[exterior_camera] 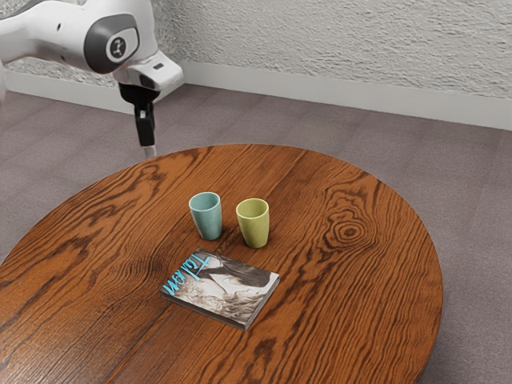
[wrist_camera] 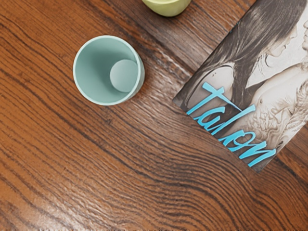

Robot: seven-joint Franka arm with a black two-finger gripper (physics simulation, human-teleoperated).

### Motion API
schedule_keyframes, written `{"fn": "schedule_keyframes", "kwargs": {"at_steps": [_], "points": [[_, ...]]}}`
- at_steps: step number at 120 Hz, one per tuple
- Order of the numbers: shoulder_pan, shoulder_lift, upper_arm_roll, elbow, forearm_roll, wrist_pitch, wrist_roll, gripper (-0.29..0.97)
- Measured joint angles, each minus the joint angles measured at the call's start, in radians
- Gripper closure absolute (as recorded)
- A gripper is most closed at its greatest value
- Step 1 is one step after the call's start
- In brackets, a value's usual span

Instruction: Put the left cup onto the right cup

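Observation:
A teal cup (exterior_camera: 206,214) stands upright near the middle of the round wooden table (exterior_camera: 352,304). Just to its right in the exterior view stands a yellow-green cup (exterior_camera: 253,222), also upright, with a small gap between the two. My gripper (exterior_camera: 149,149) hangs pointing down, high over the table's far edge, up and to the exterior view's left of the teal cup, holding nothing. In the wrist view I look down into the empty teal cup (wrist_camera: 108,70), and the rim of the green cup (wrist_camera: 166,6) shows beyond it.
A magazine (exterior_camera: 221,288) with blue lettering lies flat in front of the cups, close to the teal one; its cover (wrist_camera: 250,91) appears in the wrist view too. Bare wood surrounds the cups on the other sides. A white wall and grey floor lie behind.

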Motion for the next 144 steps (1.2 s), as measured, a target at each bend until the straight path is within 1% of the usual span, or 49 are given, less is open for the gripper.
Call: {"fn": "schedule_keyframes", "kwargs": {"at_steps": [11,20,32,55,69,94,114,131,144], "points": [[0.001,0.001,0.001,-0.002,-0.004,-0.010,0.007,0.00],[0.020,0.023,0.003,-0.002,-0.002,-0.006,0.013,0.00],[0.039,0.086,0.003,0.008,-0.001,0.017,0.031,0.00],[0.057,0.234,0.002,0.115,-0.004,0.058,0.083,0.00],[0.049,0.306,0.003,0.161,-0.005,0.080,0.117,0.00],[0.036,0.393,0.004,0.186,-0.005,0.146,0.168,0.00],[0.024,0.470,0.016,0.241,-0.004,0.206,0.203,0.00],[0.018,0.521,0.020,0.282,-0.004,0.259,0.232,0.00],[0.002,0.540,0.020,0.296,-0.012,0.292,0.251,0.00]]}}
